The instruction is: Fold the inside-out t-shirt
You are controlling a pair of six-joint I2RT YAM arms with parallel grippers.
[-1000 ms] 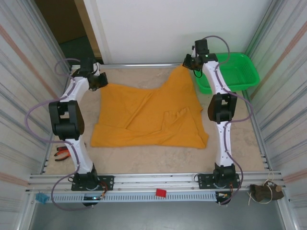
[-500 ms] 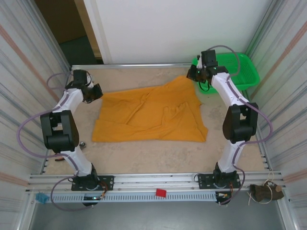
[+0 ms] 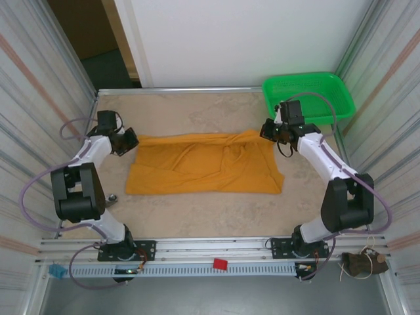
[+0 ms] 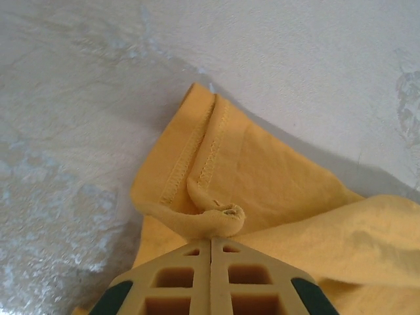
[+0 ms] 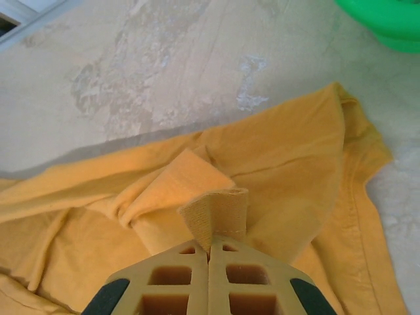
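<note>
Now we grip shirt [image 3: 203, 172] corners, left gripper [image 3: 131, 141] and right gripper [image 3: 266, 130] both clamped shut; the far edge sits lower than before, mid-frame, first fold almost laid.

Seen from above, the light is bright, even and diffuse. The white wall [image 3: 249, 39] is nearly blown out, while the doorway [image 3: 85, 33] is dim. The arms [image 3: 328, 157] cast only faint, soft shadows on the counter [image 3: 197, 216], and the side walls [image 3: 39, 98] lean outward from lens distortion. The left wrist view has a cool grey cast, with a dark shadow beyond the far edge of the shirt [image 4: 282, 177]. The right wrist view is warmer and sharp mid-frame; the basket [image 5: 387, 20] corner looks soft.
</note>
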